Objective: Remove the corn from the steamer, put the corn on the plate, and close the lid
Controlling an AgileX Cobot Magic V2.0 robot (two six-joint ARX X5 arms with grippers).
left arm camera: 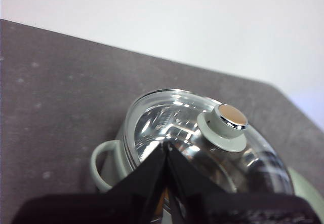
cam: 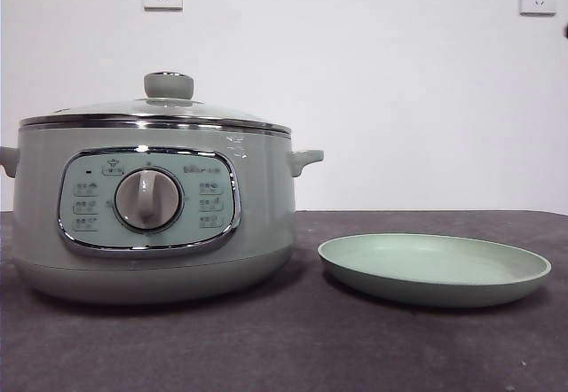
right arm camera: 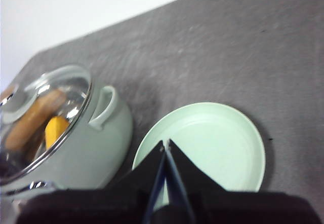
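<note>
Meanwhile, the steamer stands on the dark desk with its glass lid on. The plate lies bare at the steamer's three o'clock in the front view, just beside it and not touching. Through the glass, the right wrist view shows the yellow corn inside, next to a brownish piece. The left tool hangs short of the steamer, jaws pressed together and holding nothing, the lid's knob well beyond its tips. The right tool hovers short of the plate, likewise closed and empty, with the corn well off toward the steamer.
</note>
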